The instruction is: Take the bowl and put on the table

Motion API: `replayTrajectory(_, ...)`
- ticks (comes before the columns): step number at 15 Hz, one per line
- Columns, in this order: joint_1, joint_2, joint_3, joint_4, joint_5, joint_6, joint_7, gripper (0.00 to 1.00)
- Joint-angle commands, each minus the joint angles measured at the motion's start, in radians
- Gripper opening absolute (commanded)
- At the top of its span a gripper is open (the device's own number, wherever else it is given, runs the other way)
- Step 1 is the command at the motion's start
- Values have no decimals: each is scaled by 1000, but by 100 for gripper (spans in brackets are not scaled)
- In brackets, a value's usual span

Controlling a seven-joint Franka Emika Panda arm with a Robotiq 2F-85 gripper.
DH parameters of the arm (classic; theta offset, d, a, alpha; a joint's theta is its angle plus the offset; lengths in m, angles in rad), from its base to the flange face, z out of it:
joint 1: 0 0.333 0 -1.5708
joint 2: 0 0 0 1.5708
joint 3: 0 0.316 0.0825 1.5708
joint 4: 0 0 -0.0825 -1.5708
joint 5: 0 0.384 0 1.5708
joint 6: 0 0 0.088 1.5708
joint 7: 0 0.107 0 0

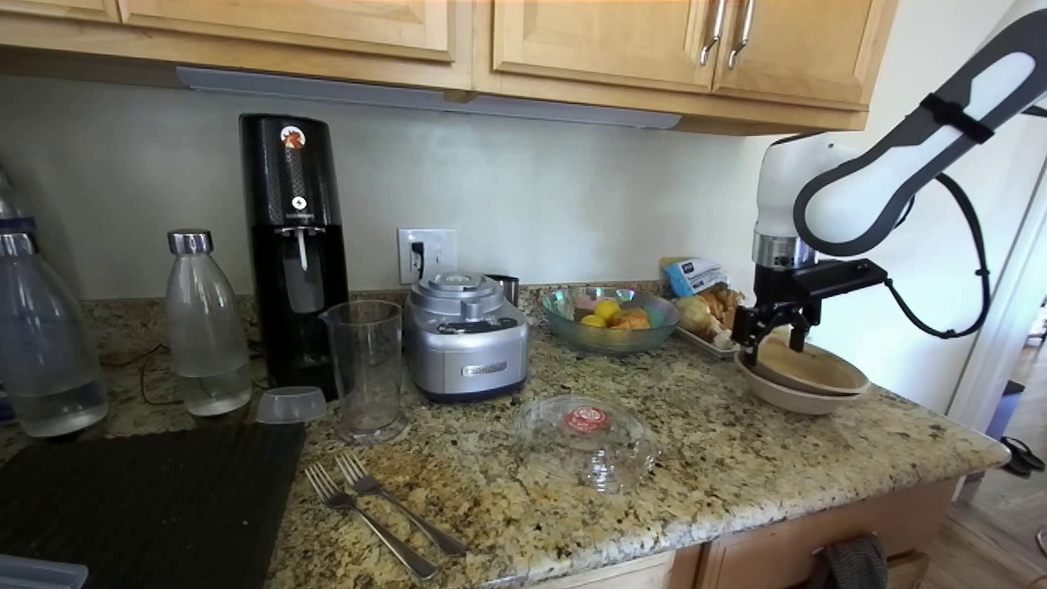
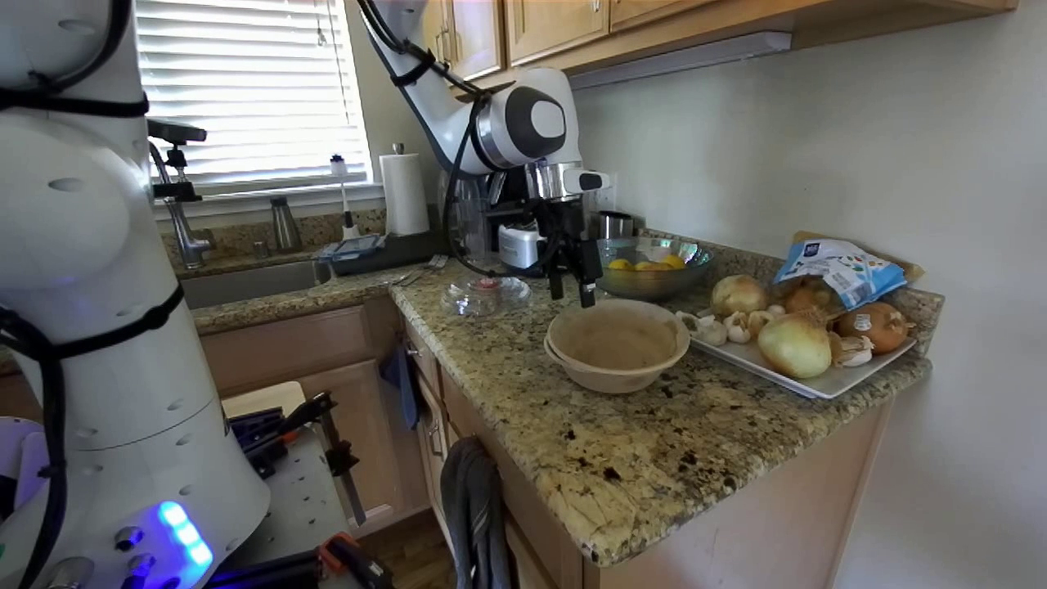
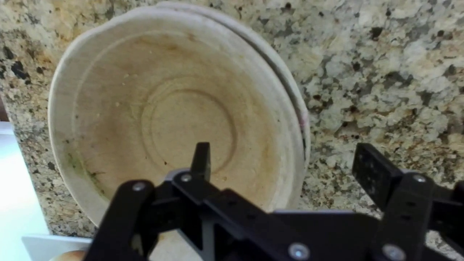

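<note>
Two beige-tan bowls are stacked on the speckled granite countertop [image 1: 720, 458], the table. The upper bowl [image 2: 617, 339] sits slightly askew in the lower bowl [image 2: 609, 381]; both also show in the wrist view, where the upper bowl [image 3: 188, 119] has stains and green bits inside. My gripper [image 3: 284, 156] is open and empty. In the wrist view one finger is over the bowl's inside and the other over the counter outside the rim. In the exterior views the gripper [image 1: 773, 348] is at the bowls' rim; I cannot tell whether the fingertips are below it.
A white tray of onions and garlic [image 2: 761, 364] stands beside the bowls. A glass bowl of yellow fruit [image 1: 609, 323], a food processor [image 1: 470, 348] and an upturned clear glass dish [image 1: 585, 442] stand along the counter. The counter's front edge [image 1: 761, 519] is near.
</note>
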Motion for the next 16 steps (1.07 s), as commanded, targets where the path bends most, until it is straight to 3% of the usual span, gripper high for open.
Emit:
replayTrajectory(1,39,28,-36,26,-59,-8,63,100)
replayTrajectory(11,41,42,-65,44,-49,-8,59,100)
replayTrajectory(16,40,53,-71,50,-43,-8,56,79)
